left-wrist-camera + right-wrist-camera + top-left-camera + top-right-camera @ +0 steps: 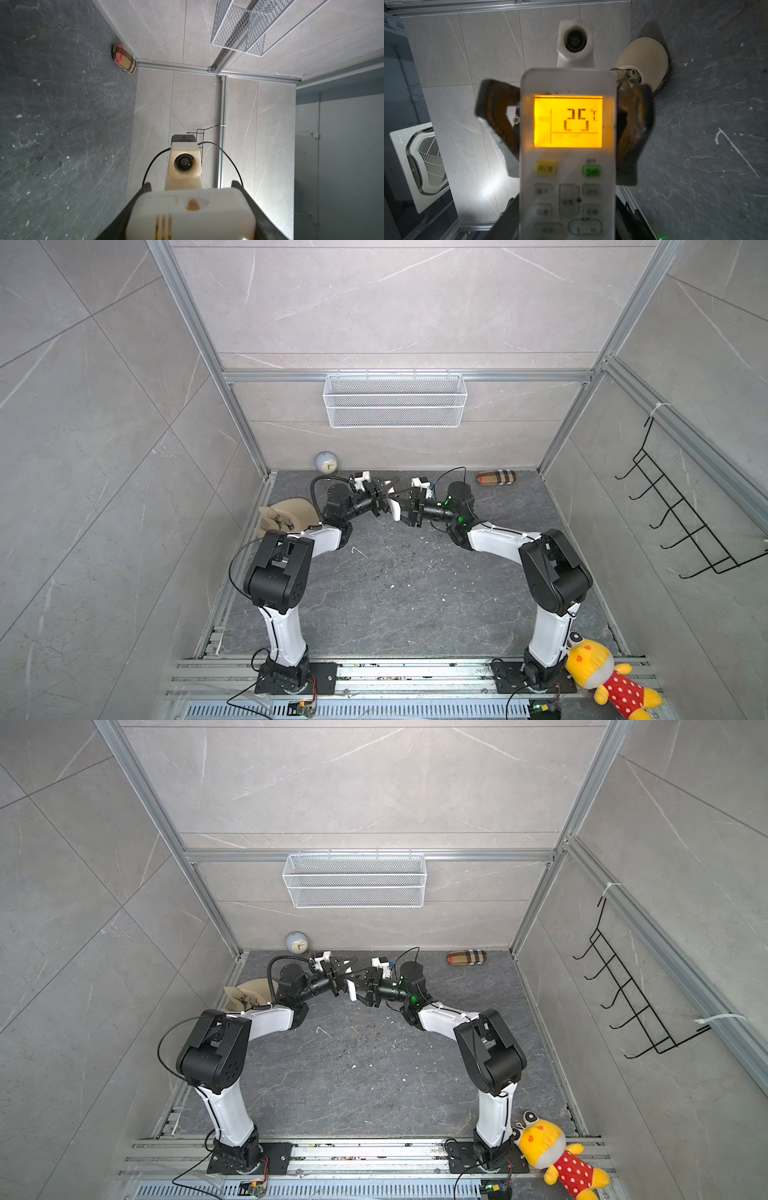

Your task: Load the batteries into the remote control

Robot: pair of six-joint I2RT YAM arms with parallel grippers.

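The remote control point(568, 83) is in the air, lower than the wire basket point(395, 400) and in front of it, its screen lit orange. The left gripper point(191, 184) clamps one end. The right gripper point(568, 207) presses the sides of the other end.

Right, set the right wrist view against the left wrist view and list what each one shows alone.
Only the right wrist view: the face of the remote control, with its screen lit orange and its buttons, plus a beige cap on the floor. Only the left wrist view: the remote control's plain end, a plaid pouch and the wire basket. Both: the remote control, the left gripper's fingers against its sides, and the dark floor.
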